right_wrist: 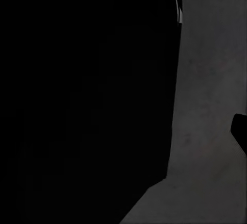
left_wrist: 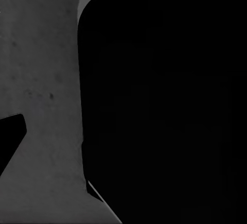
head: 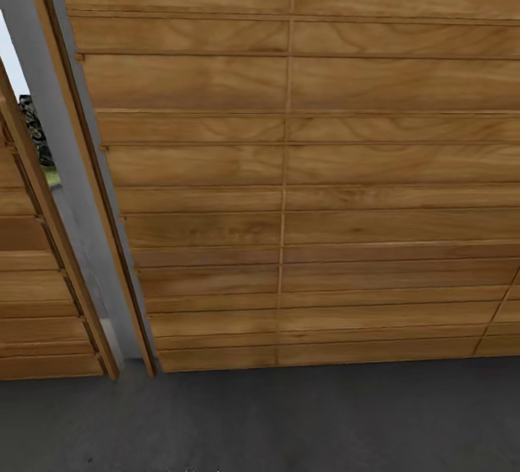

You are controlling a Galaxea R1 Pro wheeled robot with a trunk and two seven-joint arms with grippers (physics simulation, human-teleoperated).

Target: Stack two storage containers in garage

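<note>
Garage door (head: 289,168) is faced across floor (head: 289,421). Bins judged light, stiff; rim grip advised. Tool states can't be told.

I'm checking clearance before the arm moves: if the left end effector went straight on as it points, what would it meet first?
Probably the dark grey concrete floor; depth is unclear.

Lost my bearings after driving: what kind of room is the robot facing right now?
Most likely the garage: a wide door of horizontal wood slats stands ahead, above a dark grey concrete floor. A narrow gap at the door's left edge shows daylight and greenery outside.
</note>
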